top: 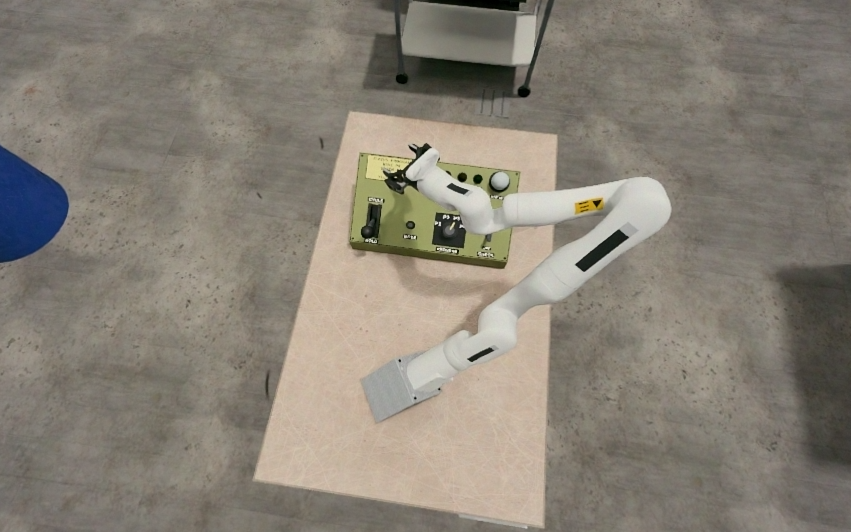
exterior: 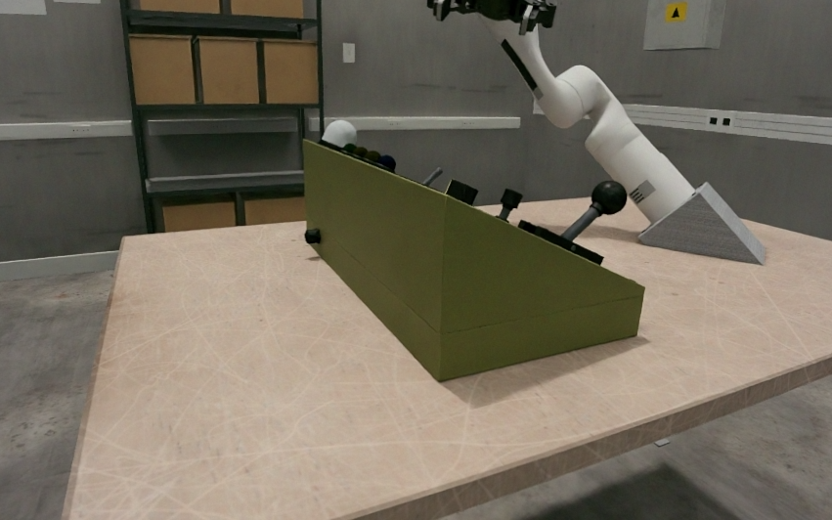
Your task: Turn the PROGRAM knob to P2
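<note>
An olive green console (top: 402, 204) (exterior: 406, 258) stands on the far half of the table, its sloped face turned toward the robot base. The black PROGRAM knob (top: 450, 232) (exterior: 461, 191) sits at the lower middle of the face, with P1, P2 and P3 labels around it; I cannot read where its pointer stands. My gripper (top: 401, 162) (exterior: 488, 9) is open and empty. It hangs high above the console's upper left part, well away from the knob, and is cut off by the top edge of the side view. The forearm crosses over the face just beyond the knob.
The console also carries a black ball lever (top: 369, 224) (exterior: 605, 196), a small black button (top: 409, 224) (exterior: 509, 198), a white ball (top: 499, 180) (exterior: 338, 132), a row of small buttons and a toggle (top: 487, 239). The robot base (top: 389, 393) (exterior: 703, 226) sits on the table (top: 415, 449). A shelf unit (exterior: 225, 65) stands behind.
</note>
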Controlling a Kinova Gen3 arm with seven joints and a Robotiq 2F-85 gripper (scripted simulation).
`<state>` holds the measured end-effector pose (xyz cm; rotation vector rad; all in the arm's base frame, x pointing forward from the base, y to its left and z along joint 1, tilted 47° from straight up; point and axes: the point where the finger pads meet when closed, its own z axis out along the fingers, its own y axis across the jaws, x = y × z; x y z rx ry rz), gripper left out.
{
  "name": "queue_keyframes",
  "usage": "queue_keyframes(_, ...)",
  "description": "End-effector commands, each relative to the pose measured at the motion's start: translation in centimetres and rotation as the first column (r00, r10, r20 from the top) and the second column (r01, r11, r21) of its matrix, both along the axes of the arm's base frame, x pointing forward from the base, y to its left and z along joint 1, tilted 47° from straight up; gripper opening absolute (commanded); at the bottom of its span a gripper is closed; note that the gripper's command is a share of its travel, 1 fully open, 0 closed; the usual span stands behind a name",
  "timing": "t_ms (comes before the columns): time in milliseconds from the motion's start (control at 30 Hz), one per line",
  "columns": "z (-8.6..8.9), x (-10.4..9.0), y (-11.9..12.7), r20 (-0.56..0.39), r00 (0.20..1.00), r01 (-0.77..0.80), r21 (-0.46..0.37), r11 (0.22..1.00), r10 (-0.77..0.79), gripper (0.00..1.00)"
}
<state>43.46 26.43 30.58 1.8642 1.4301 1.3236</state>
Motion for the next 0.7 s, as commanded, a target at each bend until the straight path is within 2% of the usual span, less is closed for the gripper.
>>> queue_keyframes(0,1.0,-0.8,1.3,0.008,1.0,-0.013,0.005,1.0,0.013,1.0)
queue_keyframes(667,2.2,-2.8,3.3,0.003,1.0,-0.016,0.005,1.0,0.016,1.0)
